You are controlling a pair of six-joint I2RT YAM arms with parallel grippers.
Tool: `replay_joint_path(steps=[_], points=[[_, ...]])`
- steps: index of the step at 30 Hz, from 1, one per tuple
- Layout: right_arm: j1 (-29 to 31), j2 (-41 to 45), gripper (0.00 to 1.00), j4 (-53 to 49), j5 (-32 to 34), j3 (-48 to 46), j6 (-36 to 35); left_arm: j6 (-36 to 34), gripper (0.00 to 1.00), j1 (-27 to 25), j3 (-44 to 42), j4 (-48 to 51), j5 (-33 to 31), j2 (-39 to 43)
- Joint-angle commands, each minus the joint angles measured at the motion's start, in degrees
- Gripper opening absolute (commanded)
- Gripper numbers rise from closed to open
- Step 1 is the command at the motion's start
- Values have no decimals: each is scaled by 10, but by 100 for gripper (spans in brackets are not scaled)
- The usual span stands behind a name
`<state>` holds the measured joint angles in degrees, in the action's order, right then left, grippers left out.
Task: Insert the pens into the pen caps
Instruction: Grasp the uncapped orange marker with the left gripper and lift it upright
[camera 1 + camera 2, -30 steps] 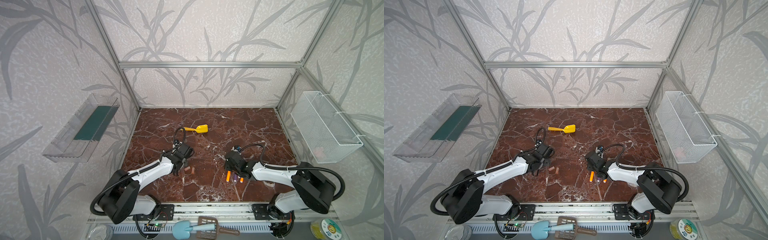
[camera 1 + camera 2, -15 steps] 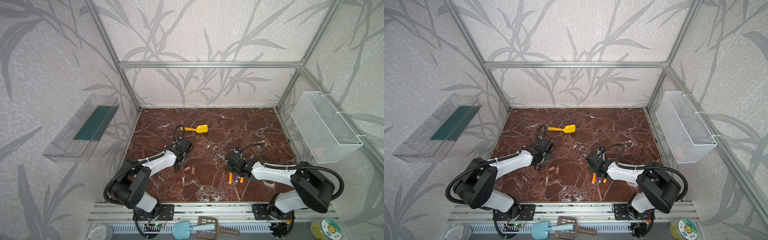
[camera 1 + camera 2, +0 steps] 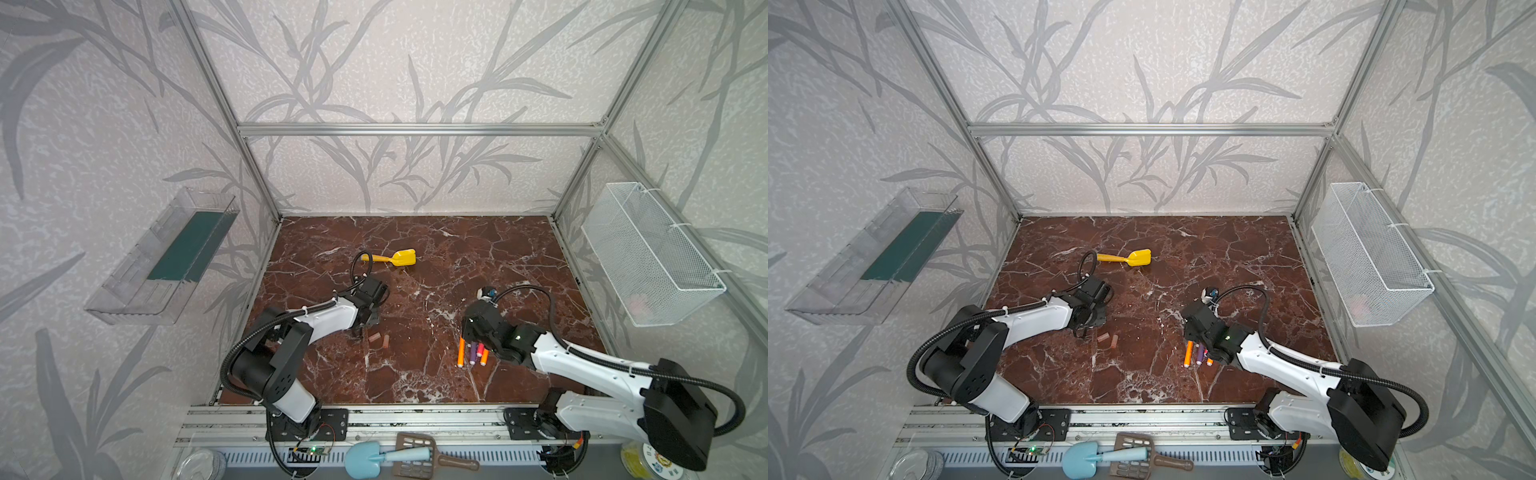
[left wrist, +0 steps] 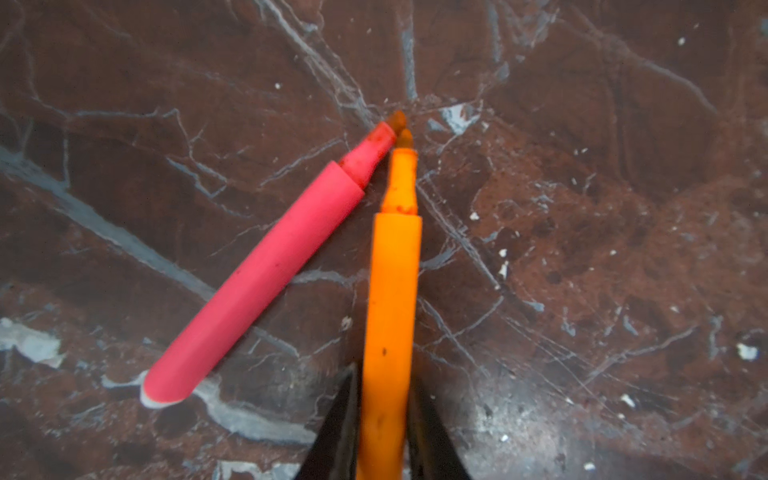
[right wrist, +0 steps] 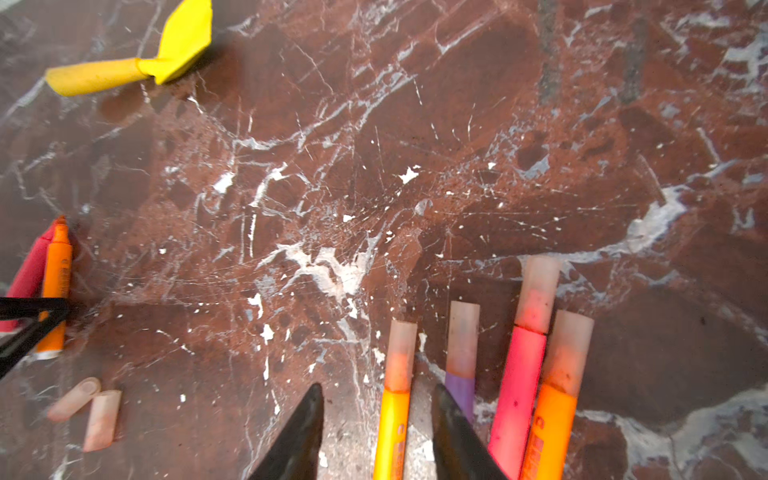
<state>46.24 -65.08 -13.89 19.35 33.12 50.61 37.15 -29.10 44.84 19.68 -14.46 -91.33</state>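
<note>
In the left wrist view my left gripper (image 4: 384, 370) is shut on an uncapped orange pen (image 4: 392, 270) low over the marble floor. An uncapped pink-red pen (image 4: 266, 266) lies beside it, and their tips nearly touch. Two loose pen caps (image 3: 374, 337) (image 3: 386, 341) lie just right of this gripper (image 3: 360, 330). My right gripper (image 5: 379, 390) is open, with a capped orange pen (image 5: 390, 432) lying between its fingers and touching neither. Three more capped pens lie alongside: purple (image 5: 460, 390), pink-red (image 5: 519, 395) and orange (image 5: 552, 428).
A yellow toy shovel (image 3: 395, 258) lies towards the back, behind the left arm. A white wire basket (image 3: 648, 257) hangs on the right wall and a clear tray (image 3: 166, 257) on the left wall. Scoops lie on the front rail (image 3: 399, 457).
My left gripper has closed on the orange pen. My right gripper has opened, leaving its capped orange pen lying beside the other capped ones.
</note>
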Motion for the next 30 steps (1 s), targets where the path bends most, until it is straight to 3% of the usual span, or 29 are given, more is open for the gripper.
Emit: replay_joint_path(steps=[1, 4, 11, 17, 20, 30], points=[[4, 43, 44, -13, -7, -15, -15, 2, 8, 3, -4, 31, 4, 12], [6, 81, 46, -9, -15, -23, -18, -7, 1, 2, 4, 48, 9, 39], [8, 139, 49, 33, -46, -51, -20, -38, 0, -24, -5, 52, 46, 157], [11, 166, 54, 201, -128, -112, -20, -38, 0, -154, -16, 38, -1, 264], [15, 166, 57, 276, -162, -131, -9, -27, 0, -204, -31, 2, 10, 295], [69, 115, 58, 393, -175, -131, 15, -30, 0, -337, -78, -171, 27, 292]])
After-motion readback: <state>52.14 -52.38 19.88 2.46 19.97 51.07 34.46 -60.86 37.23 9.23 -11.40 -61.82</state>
